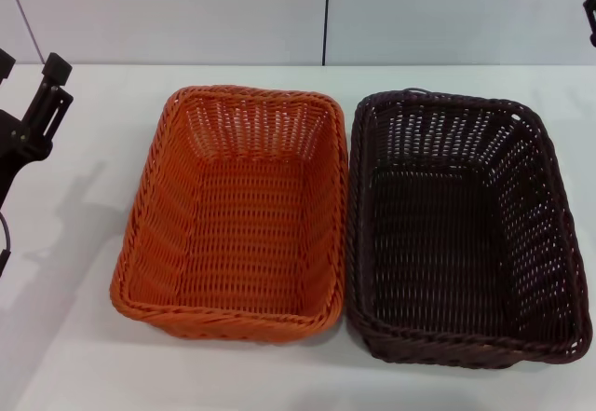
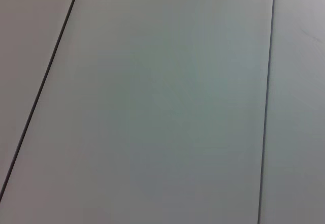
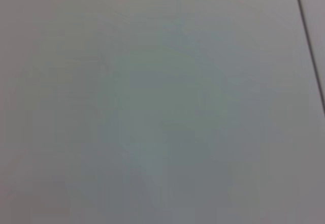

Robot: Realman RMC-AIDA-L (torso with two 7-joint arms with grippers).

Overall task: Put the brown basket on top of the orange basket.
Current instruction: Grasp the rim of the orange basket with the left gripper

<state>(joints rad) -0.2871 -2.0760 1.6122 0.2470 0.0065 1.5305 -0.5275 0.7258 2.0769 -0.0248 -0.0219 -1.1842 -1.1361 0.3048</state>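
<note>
The orange basket [image 1: 233, 215] stands on the white table, left of centre in the head view. The brown basket [image 1: 466, 229] stands right beside it on the right, their long rims almost touching. Both are upright and empty. My left gripper [image 1: 42, 103] is raised at the far left edge, well apart from the orange basket. My right gripper [image 1: 590, 6] shows only as a sliver at the top right edge, apart from the brown basket. Neither wrist view shows a basket.
The white table [image 1: 84, 336] has bare room left of the orange basket and in front of both baskets. A pale panelled wall [image 1: 326, 10] runs behind the table. Both wrist views show only pale panels with dark seams [image 2: 43, 87].
</note>
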